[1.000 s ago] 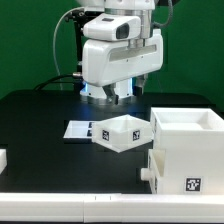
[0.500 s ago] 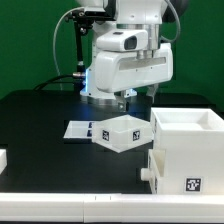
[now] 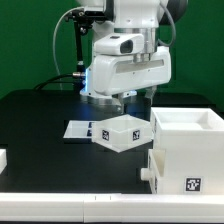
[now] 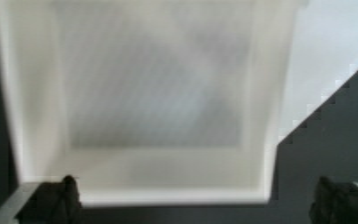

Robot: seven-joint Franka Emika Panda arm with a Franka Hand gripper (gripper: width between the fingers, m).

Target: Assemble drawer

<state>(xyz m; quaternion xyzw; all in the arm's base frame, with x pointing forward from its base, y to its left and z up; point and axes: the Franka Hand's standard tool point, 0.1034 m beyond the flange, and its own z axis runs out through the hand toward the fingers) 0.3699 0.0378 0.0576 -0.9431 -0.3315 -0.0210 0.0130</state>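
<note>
A small white open-topped drawer box (image 3: 120, 132) with marker tags stands on the black table in the middle of the exterior view. A larger white drawer housing (image 3: 186, 148) stands at the exterior view's right, close beside it. My gripper (image 3: 129, 98) hangs just above the back of the small box, not touching it. In the wrist view the box (image 4: 149, 90) is a blurred white shape under the gripper (image 4: 197, 205). The two dark fingertips (image 4: 60, 200) stand wide apart with nothing held between them, so the gripper is open.
The marker board (image 3: 76, 130) lies flat on the table at the small box's left. A small white part (image 3: 3, 158) shows at the exterior view's left edge. A white bar on the table runs along the bottom.
The arm has moved toward the exterior view's right, bringing the gripper over the small box. The boxes have not moved.
</note>
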